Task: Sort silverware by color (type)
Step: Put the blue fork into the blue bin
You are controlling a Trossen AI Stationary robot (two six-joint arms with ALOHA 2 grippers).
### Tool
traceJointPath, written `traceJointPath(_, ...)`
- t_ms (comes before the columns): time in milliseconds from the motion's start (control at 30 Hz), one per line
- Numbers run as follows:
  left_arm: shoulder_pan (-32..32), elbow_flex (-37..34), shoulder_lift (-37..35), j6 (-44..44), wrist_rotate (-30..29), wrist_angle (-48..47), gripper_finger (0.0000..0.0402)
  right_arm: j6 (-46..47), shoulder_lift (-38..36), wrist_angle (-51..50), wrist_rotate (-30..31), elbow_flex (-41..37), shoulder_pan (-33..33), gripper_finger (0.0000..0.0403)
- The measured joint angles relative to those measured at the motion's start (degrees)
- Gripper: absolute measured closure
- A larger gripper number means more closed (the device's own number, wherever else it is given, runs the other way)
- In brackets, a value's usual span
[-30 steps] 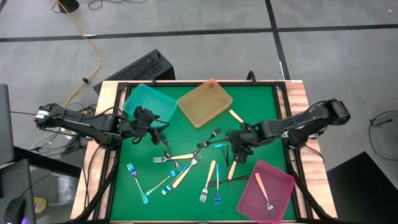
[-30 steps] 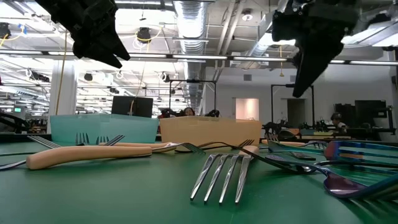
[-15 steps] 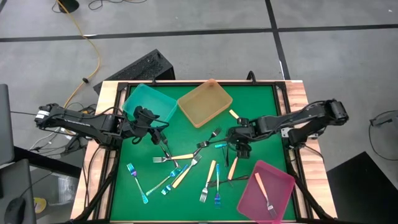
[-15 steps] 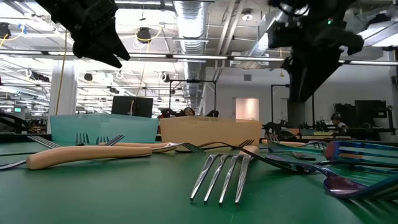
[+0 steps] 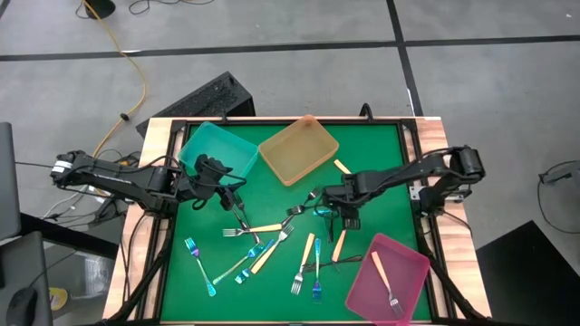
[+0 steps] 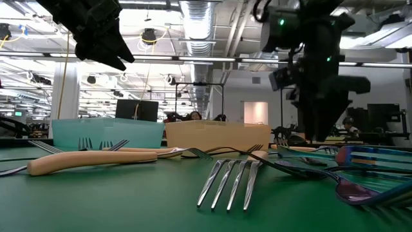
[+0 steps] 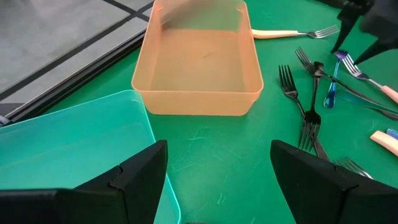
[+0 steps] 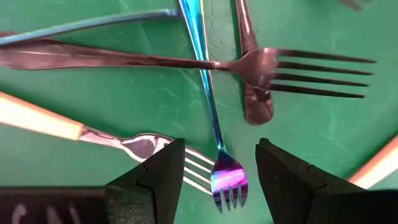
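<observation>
Forks lie scattered on the green mat [image 5: 272, 190]: iridescent blue ones [image 5: 316, 282], dark grey ones [image 5: 311, 196] and cream-handled ones [image 5: 264, 226]. One cream-handled fork [image 5: 384, 277] lies in the pink tray [image 5: 410, 263]. My right gripper [image 5: 341, 205] is open and low over the mat. In the right wrist view its fingers [image 8: 219, 144] stand on either side of a blue fork's head [image 8: 225, 182] without touching it. My left gripper [image 5: 230, 193] is open and hangs high [image 6: 96, 32] beside the teal tray [image 5: 217, 149].
An amber tray [image 5: 299, 148] sits at the far middle of the mat, next to the teal one [image 7: 74, 143]. Two dark forks lie crossed close to the blue fork. A wooden frame [image 5: 159, 136] rims the mat.
My right gripper has moved toward the table's left and down, turning as it went, and now stands low over the blue fork. The forks and the left arm have kept still.
</observation>
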Motion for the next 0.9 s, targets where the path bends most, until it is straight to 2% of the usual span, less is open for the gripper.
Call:
traceJointPath(500, 0.00, 0.00, 0.00, 0.02, 0.00, -0.01, 0.0134, -1.90, 5.22, 2.50, -1.63, 0.00, -2.89, 0.0194)
traceJointPath(633, 0.01, 0.00, 0.00, 0.02, 0.02, -0.03, 0.0134, -1.86, 5.22, 2.48, -1.62, 0.00, -3.06, 0.0224)
traceJointPath(900, 0.02, 0.00, 0.00, 0.00, 0.02, -0.02, 0.0134, -1.73, 5.22, 2.22, -1.46, 0.00, -3.06, 0.0316)
